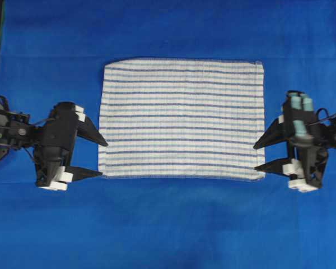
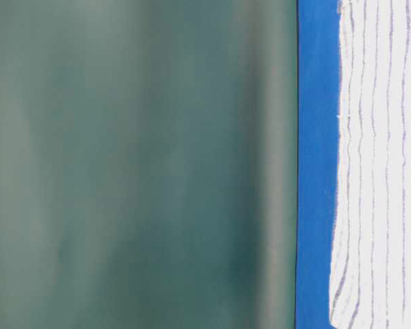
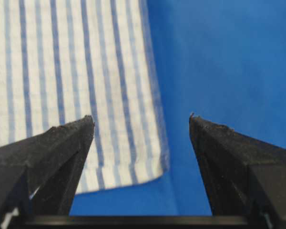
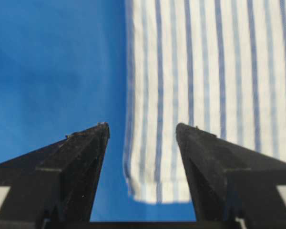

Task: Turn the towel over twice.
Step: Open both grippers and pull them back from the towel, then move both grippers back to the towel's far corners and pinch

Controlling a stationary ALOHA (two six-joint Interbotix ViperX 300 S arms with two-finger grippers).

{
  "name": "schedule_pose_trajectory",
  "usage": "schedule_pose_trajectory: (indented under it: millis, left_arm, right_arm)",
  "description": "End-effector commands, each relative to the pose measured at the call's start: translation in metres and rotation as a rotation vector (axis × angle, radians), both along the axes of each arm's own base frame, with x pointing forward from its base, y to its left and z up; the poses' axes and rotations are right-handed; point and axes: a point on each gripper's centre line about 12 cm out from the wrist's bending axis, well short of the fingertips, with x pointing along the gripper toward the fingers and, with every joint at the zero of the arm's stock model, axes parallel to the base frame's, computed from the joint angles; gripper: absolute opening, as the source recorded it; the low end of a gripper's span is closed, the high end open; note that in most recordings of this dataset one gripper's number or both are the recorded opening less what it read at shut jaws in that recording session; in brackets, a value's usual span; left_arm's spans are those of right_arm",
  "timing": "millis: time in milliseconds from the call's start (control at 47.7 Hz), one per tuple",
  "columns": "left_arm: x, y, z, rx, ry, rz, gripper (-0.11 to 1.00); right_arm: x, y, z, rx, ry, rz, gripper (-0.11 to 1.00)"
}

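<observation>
Towel (image 1: 182, 119) lies flat between the left hand (image 1: 103, 160) and right hand (image 1: 259, 157), both spread open and empty; each should pinch its near corner cleanly, then lift together.

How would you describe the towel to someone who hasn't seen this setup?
A bright-blue sheet covers the table; the towel lies flat at its middle, between the two black arms. It is the sole white thing on the sheet: a rectangular woven cloth with thin dark-blue and light-blue stripes running along its length.
</observation>
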Motion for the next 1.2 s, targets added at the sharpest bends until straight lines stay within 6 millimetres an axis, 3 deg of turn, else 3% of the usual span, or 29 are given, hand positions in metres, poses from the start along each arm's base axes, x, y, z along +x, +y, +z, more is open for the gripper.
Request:
schedule_pose_trajectory:
  millis: [0, 336, 504, 755, 965, 1175]
  left_arm:
    - [0.001, 0.004, 0.026, -0.018, -0.087, 0.015, 0.76]
    - [-0.030, 0.017, 0.075, -0.054, -0.297, 0.052, 0.76]
    - [-0.045, 0.022, 0.088, -0.057, -0.369, 0.063, 0.76]
    - [-0.043, 0.037, 0.082, -0.033, -0.347, 0.125, 0.76]
    - [-0.035, 0.071, 0.057, 0.028, -0.275, 0.261, 0.76]
    - [-0.029, 0.109, 0.029, 0.137, -0.255, 0.375, 0.76]
  right_arm:
    - [0.001, -0.005, 0.025, -0.009, -0.092, -0.003, 0.62]
    - [-0.028, -0.023, 0.086, -0.068, -0.351, -0.023, 0.62]
    - [-0.036, -0.029, 0.098, -0.103, -0.400, -0.030, 0.62]
    - [-0.030, -0.050, 0.086, -0.135, -0.345, -0.118, 0.62]
    - [-0.020, -0.087, 0.062, -0.171, -0.233, -0.255, 0.62]
    - [-0.014, -0.123, 0.024, -0.186, -0.081, -0.372, 0.62]
